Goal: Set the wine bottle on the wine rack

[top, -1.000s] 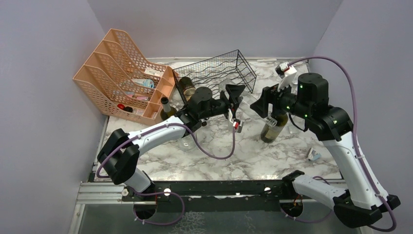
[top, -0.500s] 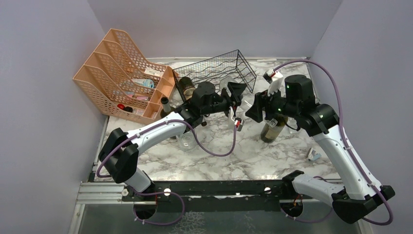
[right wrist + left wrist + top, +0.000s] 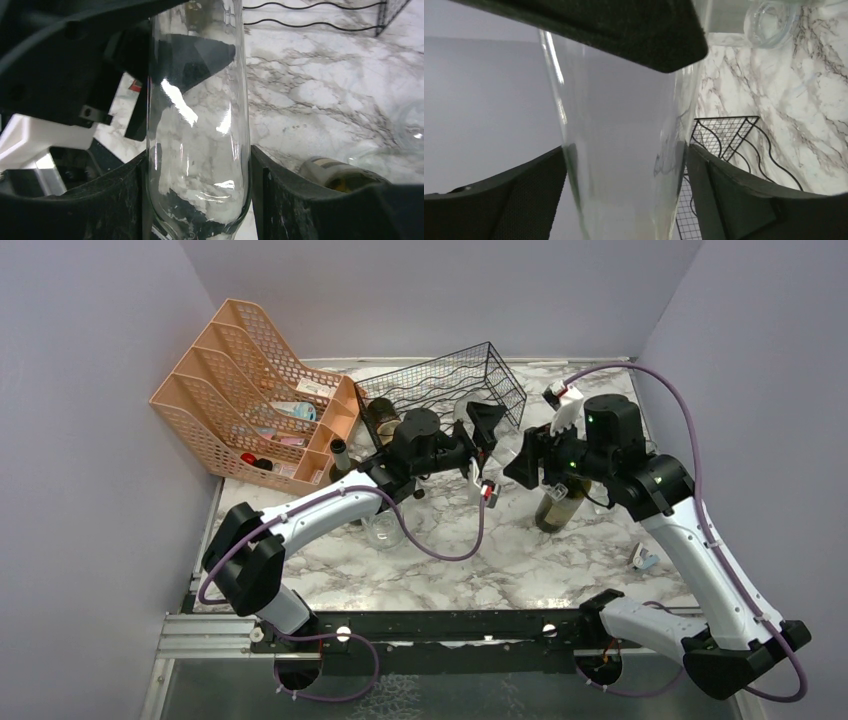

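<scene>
A clear glass wine bottle (image 3: 503, 452) hangs in the air between my two grippers, right of the black wire wine rack (image 3: 440, 390). My left gripper (image 3: 486, 428) has both fingers against the bottle (image 3: 624, 125); the rack (image 3: 729, 135) shows behind it. From the other side my right gripper (image 3: 527, 454) is shut on the same bottle (image 3: 197, 110), with a finger pressed to each side of the glass. My right gripper (image 3: 197, 155) also sees a rack corner (image 3: 382, 17) at the top.
A peach mesh organizer (image 3: 255, 405) stands at the back left, a dark bottle (image 3: 343, 462) beside it. Another bottle (image 3: 383, 418) lies by the rack's left end. A green bottle (image 3: 556, 502) stands under my right arm. A clear glass (image 3: 383, 530) and a small box (image 3: 644, 558) sit on the marble.
My right arm came down a little and its jaws narrowed onto the clear bottle. The left jaws opened much wider; the left arm barely moved.
</scene>
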Robot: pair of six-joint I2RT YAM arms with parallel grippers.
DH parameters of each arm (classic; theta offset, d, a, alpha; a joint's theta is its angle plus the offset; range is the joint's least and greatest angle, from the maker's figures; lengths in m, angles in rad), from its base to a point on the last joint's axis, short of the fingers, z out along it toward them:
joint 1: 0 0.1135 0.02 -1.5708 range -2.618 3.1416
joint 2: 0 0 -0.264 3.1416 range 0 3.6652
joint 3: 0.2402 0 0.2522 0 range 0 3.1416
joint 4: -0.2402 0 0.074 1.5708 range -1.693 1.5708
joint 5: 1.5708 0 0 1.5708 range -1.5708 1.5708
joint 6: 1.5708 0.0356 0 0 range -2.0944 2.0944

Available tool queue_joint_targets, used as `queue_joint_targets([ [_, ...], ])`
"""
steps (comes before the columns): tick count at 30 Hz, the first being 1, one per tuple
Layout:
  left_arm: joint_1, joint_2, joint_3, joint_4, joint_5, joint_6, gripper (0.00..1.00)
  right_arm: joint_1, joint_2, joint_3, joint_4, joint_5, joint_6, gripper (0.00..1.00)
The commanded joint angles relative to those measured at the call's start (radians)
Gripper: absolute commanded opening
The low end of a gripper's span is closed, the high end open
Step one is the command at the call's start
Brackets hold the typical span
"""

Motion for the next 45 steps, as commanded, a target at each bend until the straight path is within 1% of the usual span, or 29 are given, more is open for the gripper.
queue_joint_targets([
  [1,0.0,-0.05,-0.035,0.122,0.015,-0.037,0.99,-0.001,-0.05,0.0,0.117,0.107,0.069,0.01],
  [4,0.0,-0.093,-0.075,0.129,0.04,-0.088,0.99,-0.001,-0.062,0.0,0.144,0.147,0.089,0.01],
  [7,0.0,-0.131,-0.091,0.135,0.041,-0.216,0.99,-0.001,-0.056,-0.006,0.159,0.159,0.104,0.01],
  [10,0.0,-0.163,-0.102,0.152,-0.006,-0.374,0.99,-0.001,-0.053,-0.025,0.168,0.153,0.109,0.01],
  [12,0.0,-0.189,-0.103,0.174,-0.074,-0.529,0.99,-0.001,-0.052,-0.041,0.177,0.15,0.11,0.01],
  [13,0.001,-0.203,-0.092,0.186,-0.137,-0.651,0.99,-0.001,-0.054,-0.051,0.179,0.148,0.108,0.01],
  [14,0.001,-0.213,-0.073,0.19,-0.232,-0.789,0.99,-0.001,-0.053,-0.06,0.183,0.141,0.106,0.01],
  [15,0.0,-0.216,-0.049,0.189,-0.381,-0.896,0.99,-0.001,-0.055,-0.069,0.188,0.128,0.099,0.01],
  [16,0.0,-0.218,-0.031,0.175,-0.474,-0.989,0.99,-0.001,-0.053,-0.081,0.194,0.111,0.095,0.01],
  [17,0.0,-0.224,-0.022,0.161,-0.519,-1.047,0.99,-0.001,-0.051,-0.091,0.2,0.094,0.09,0.01],
  [20,0.0,-0.257,-0.027,0.157,-0.542,-1.205,0.99,-0.002,-0.037,-0.13,0.211,0.045,0.074,0.01],
  [22,0.001,-0.271,-0.016,0.114,-0.521,-1.315,0.99,-0.001,-0.027,-0.154,0.217,0.017,0.068,0.01],
  [24,0.0,-0.28,0.011,0.048,-0.549,-1.4,0.99,0.0,-0.014,-0.176,0.22,-0.01,0.063,0.01],
  [27,0.002,-0.299,0.047,-0.053,-0.607,-1.474,0.99,0.003,-0.003,-0.208,0.244,-0.059,0.068,0.01],
  [30,0.003,-0.331,0.059,-0.108,-0.663,-1.521,0.99,0.027,0.012,-0.23,0.278,-0.08,0.072,0.01],
  [36,0.004,-0.411,0.024,-0.137,-0.715,-1.54,0.99,0.091,0.071,-0.238,0.307,-0.007,0.079,0.01],
  [39,0.004,-0.441,0.002,-0.161,-0.799,-1.561,0.99,0.123,0.096,-0.247,0.326,0.043,0.091,0.01],
  [42,0.005,-0.455,0.012,-0.215,-0.855,-1.571,0.99,0.156,0.13,-0.261,0.346,0.085,0.102,0.01],
  [45,0.005,-0.474,0.009,-0.24,-0.854,-1.552,0.99,0.183,0.168,-0.269,0.365,0.132,0.115,0.01],
])
